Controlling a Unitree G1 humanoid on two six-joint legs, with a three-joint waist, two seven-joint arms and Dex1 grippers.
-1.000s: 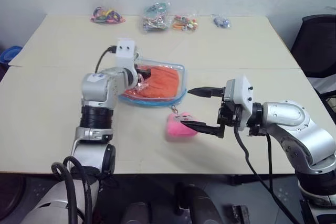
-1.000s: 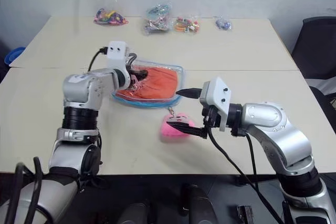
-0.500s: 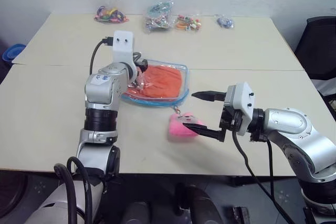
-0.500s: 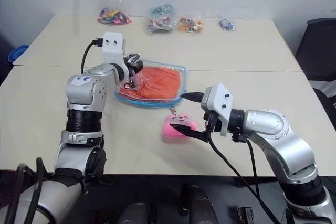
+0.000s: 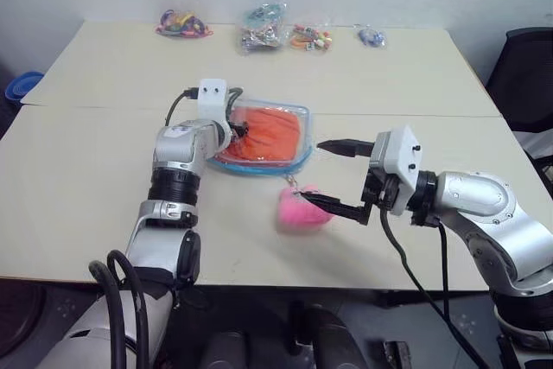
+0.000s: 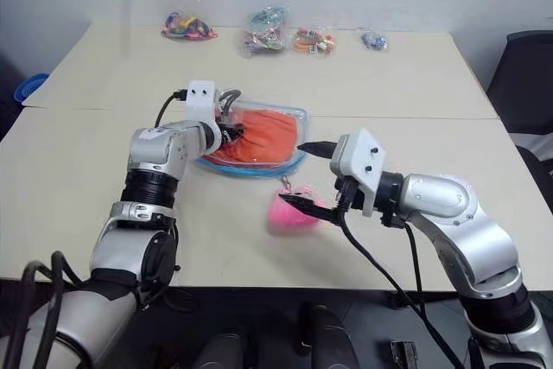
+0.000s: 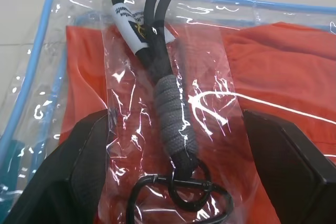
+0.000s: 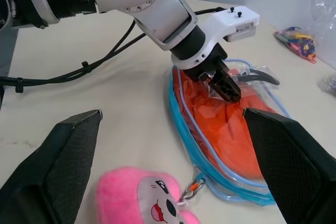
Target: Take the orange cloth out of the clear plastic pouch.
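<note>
The left tool has dropped to the pouch mouth, jaws spread over the cloth, gripping a clear bag with a cord lanyard in it. The right tool stays wide open, empty, above the desk.

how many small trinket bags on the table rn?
4, all along the far edge: the leftmost bag, with a taller clear top, then the second bag, the third bag, and the smallest bag on the right. None looks hidden.
</note>
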